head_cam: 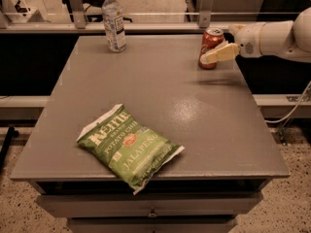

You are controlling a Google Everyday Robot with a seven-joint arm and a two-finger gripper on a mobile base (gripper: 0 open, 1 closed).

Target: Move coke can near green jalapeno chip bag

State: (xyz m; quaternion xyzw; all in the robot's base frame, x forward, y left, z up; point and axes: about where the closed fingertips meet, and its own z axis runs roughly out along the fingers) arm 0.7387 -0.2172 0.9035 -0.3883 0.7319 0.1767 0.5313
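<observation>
The coke can (209, 40), red with a silver top, stands upright at the far right of the grey table (214, 125). My gripper (217, 44) reaches in from the right at can height and is open. One cream finger (221, 54) lies across the can's front right side, and the other sits behind the can's right side. The can stands on the table. The green jalapeno chip bag (127, 147) lies flat near the table's front edge, left of centre, far from the can.
A clear plastic water bottle (113, 21) stands at the table's far left. A railing and dark gaps run behind and beside the table. A drawer front (150, 205) sits below the front edge. A cable hangs at the right.
</observation>
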